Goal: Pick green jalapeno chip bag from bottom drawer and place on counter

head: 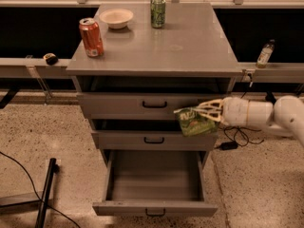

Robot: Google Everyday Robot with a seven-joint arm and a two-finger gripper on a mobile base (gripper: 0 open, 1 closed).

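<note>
The green jalapeno chip bag (194, 122) is hanging in the air in front of the cabinet's right side, level with the gap between the top drawer (109, 106) and the middle drawer (118, 139). It is well clear of the open bottom drawer (123, 208) below, whose tray is showing nothing inside. The bag is looking crumpled and bright green, with a pale logo across its upper part; its top edge is pinched and the rest is drooping.

The claw (202, 114) is reaching in from the right and gripping the bag's upper edge, its pale fingers closed down on the foil.

By my judgement the lift is the step in hand: the bag is out of the drawer but is sitting below the level of the surface (190, 42). The next move is calling for more height, then a carry over the surface's front edge onto its bare right half. That path is keeping away from the green soda can (157, 12), the bowl (116, 18) and the red can (91, 37), which are standing toward the back and left.
</note>
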